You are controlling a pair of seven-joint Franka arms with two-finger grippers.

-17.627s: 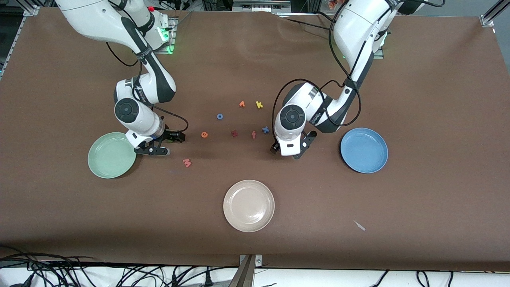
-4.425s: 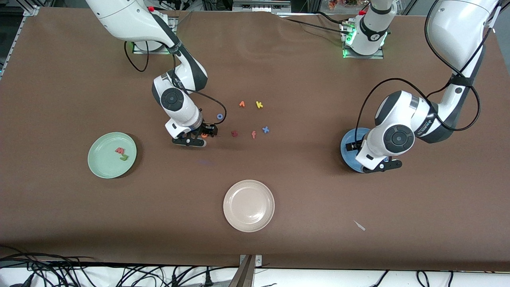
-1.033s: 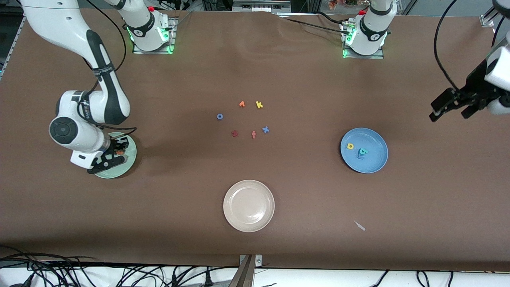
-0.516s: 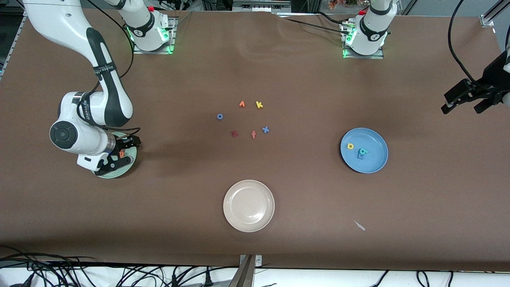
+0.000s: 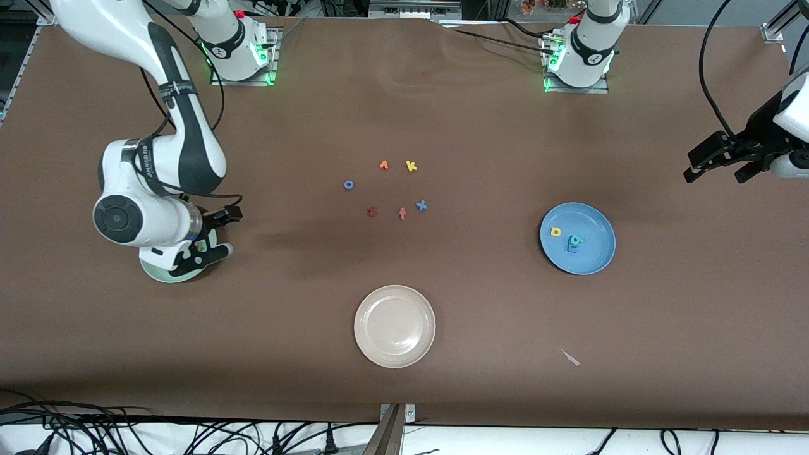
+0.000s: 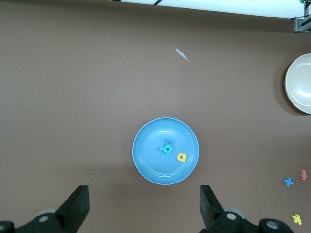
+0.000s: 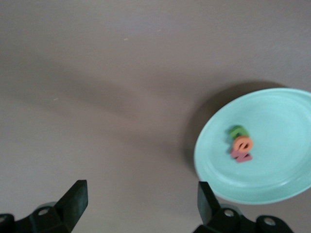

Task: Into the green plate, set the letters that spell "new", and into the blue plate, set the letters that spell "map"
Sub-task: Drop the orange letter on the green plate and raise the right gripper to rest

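The green plate (image 7: 284, 119) holds the olive n (image 7: 236, 131), orange e (image 7: 242, 143) and pinkish w (image 7: 241, 156) stacked close together. In the front view the right arm covers most of this plate (image 5: 153, 272). My right gripper (image 5: 231, 232) hangs open and empty over the plate's edge nearest the table's middle, also seen as (image 7: 141, 204). The blue plate (image 5: 595, 226) holds the yellow p (image 5: 555, 232), teal a (image 5: 576, 239) and blue m (image 5: 571, 248). My left gripper (image 5: 713, 178) waits open and empty, high over the left arm's end of the table (image 6: 144, 208).
A beige plate (image 5: 394, 326) sits nearer the front camera, mid-table. Loose letters lie in the middle: an orange one (image 5: 383, 165), yellow k (image 5: 411, 166), blue o (image 5: 348, 185), dark red z (image 5: 372, 212), orange f (image 5: 402, 213), blue x (image 5: 421, 205). A white scrap (image 5: 571, 357) lies near the front edge.
My right gripper opened and let the orange e drop into the green plate, then shifted toward the table's middle. The left gripper drifted slightly at its end of the table.
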